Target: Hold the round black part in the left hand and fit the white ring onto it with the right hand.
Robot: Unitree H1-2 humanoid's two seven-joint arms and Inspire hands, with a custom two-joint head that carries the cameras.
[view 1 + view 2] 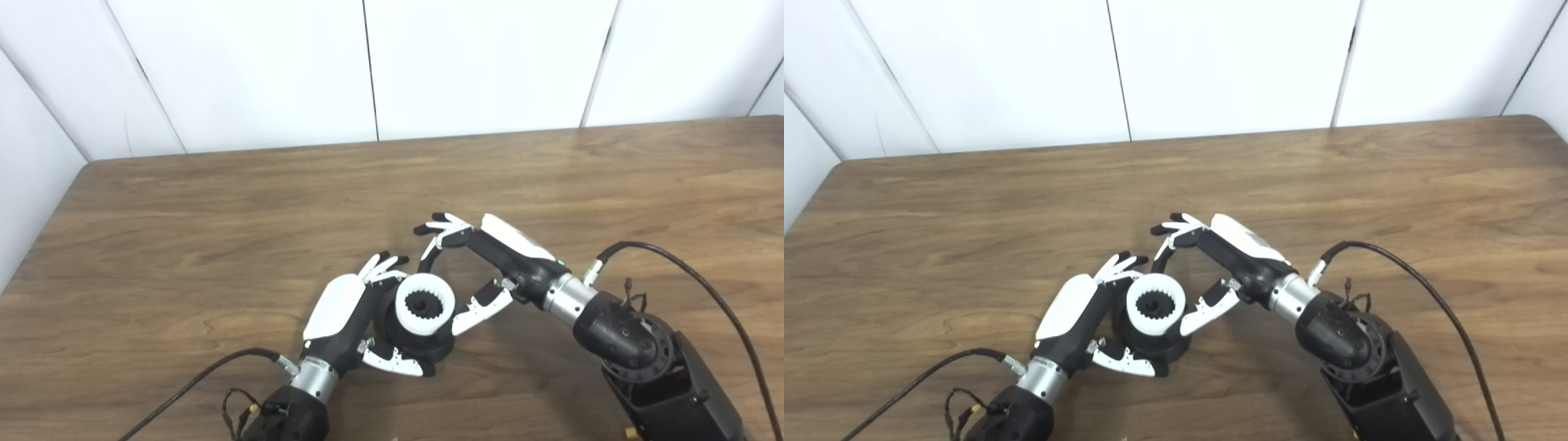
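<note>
Wood-grain brown fills the view: a broad wooden table [184,245] with white wall panels [478,61] behind it, and both arms reaching in from the near edge. Over on the right side, the bulky black forearm [631,349] angles in, a black cable [692,275] looping off its wrist. The left forearm [288,416] comes in lower down, its own cable [196,380] trailing across the tabletop.

Now the right hand [490,263]: its fingers [444,229] are spread wide and arched above and beyond the part, its thumb [481,306] pointing down just beside the ring's right edge. It holds the white ring between its thumb and finger.

The left hand [355,312] is wrapped around the round black part [416,346], the palm of the hand pressed to the part's left side, fingers [383,266] curling round the far side, and the thumb [398,362] hooked across the near rim. That is a firm grasp, with the part sitting low against the table between the two hands.

And the white ring [424,304] sits on top of the black part, right at the left hand's fingertips, with its toothed inner edge facing up toward us and a dark hub visible through its centre.
</note>
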